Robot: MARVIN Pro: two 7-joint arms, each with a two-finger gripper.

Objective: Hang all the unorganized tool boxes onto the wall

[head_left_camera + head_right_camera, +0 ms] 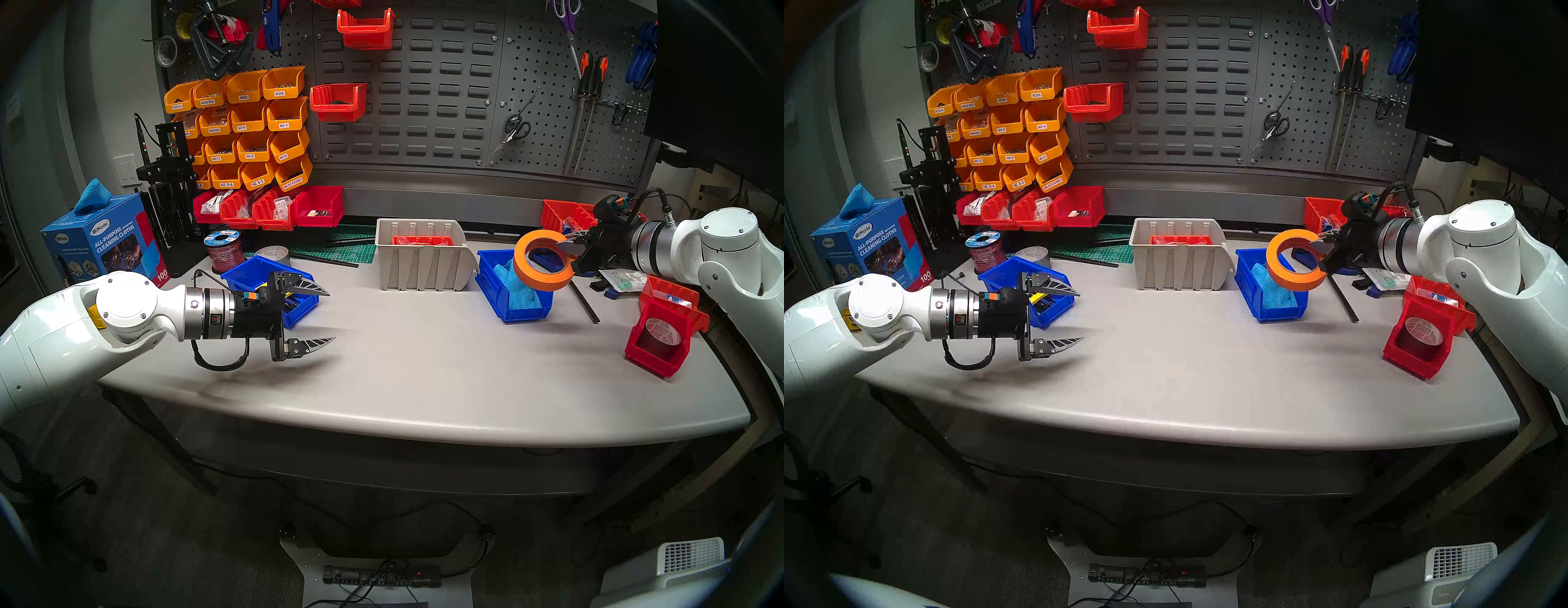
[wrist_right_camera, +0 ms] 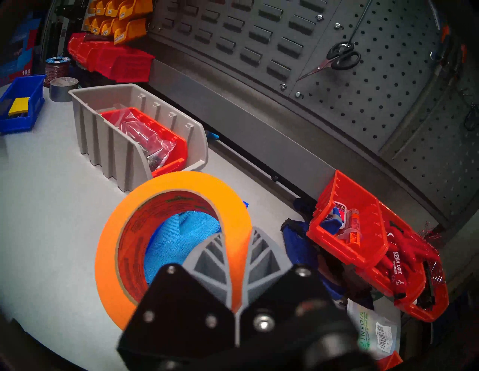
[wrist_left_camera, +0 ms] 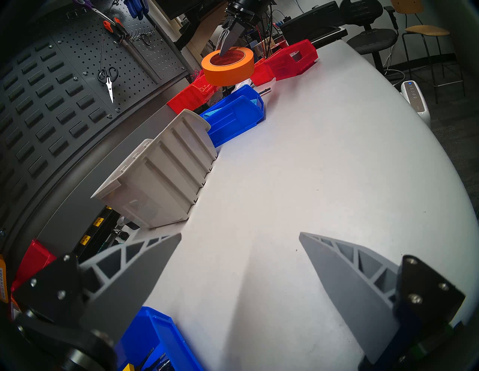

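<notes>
While the right gripper (image 1: 570,246) pinches the orange tape (image 1: 541,265) above the blue bin (image 1: 511,293), carry it well clear so that bin can hang on the wall (image 1: 424,85). Left gripper (image 1: 320,316) gapes empty; beige bin (image 1: 424,263) sits on the table (image 1: 424,361).

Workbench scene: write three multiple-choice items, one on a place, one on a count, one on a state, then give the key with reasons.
1. Where is the orange tape roll?
A. Flat on the table
B. Held in the air over a blue bin
C. Hanging on the wall

2. How many blue bins sit on the table?
A. One
B. Two
C. Four

3. How is the left gripper?
A. Open and empty
B. Shut on a blue bin
C. Shut on the tape

Key: 1 B, the right gripper pinches the roll above the right blue bin. 2 B, that one and the left blue bin. 3 A, its fingers stand wide apart with nothing between.
</notes>
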